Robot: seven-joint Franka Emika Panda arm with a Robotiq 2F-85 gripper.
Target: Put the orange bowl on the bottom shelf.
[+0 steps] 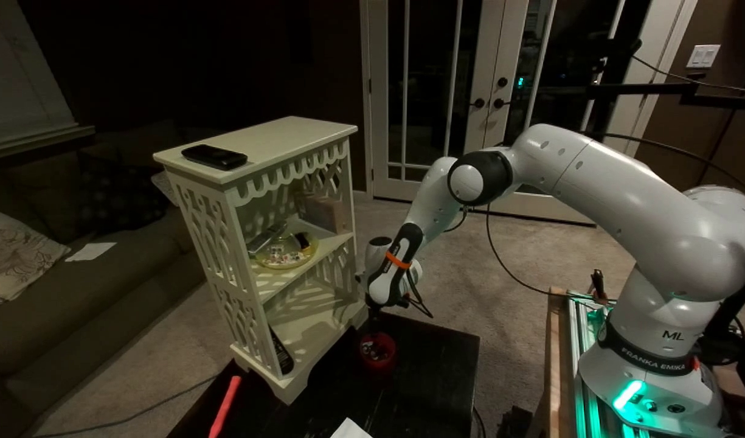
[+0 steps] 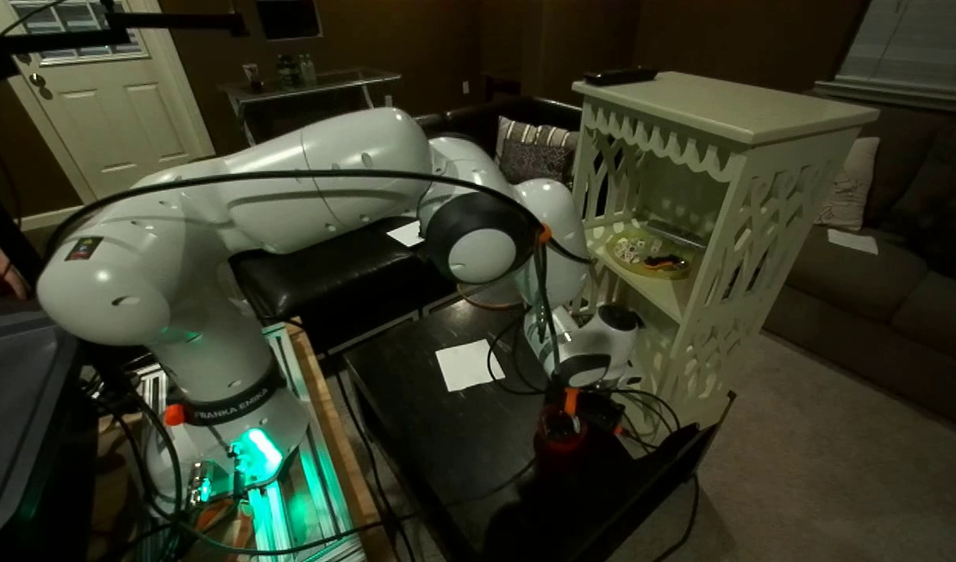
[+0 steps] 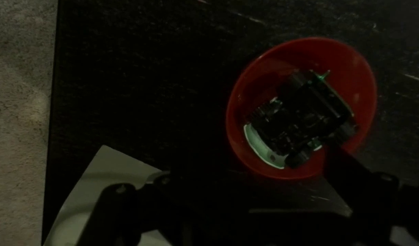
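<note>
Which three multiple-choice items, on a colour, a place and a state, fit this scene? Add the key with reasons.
1. What colour is the bottom shelf?
A) black
B) cream-white
C) blue

2. Where does the red-orange bowl stand?
A) on the dark table
B) atop the stand
C) on the sofa

3. What state is the bowl in?
A) upside down
B) empty
C) holding a dark object

1 B: its board shows pale in an exterior view.
2 A: the wrist view shows dark tabletop around it.
3 C: the wrist view looks into its open top onto the object.
</note>
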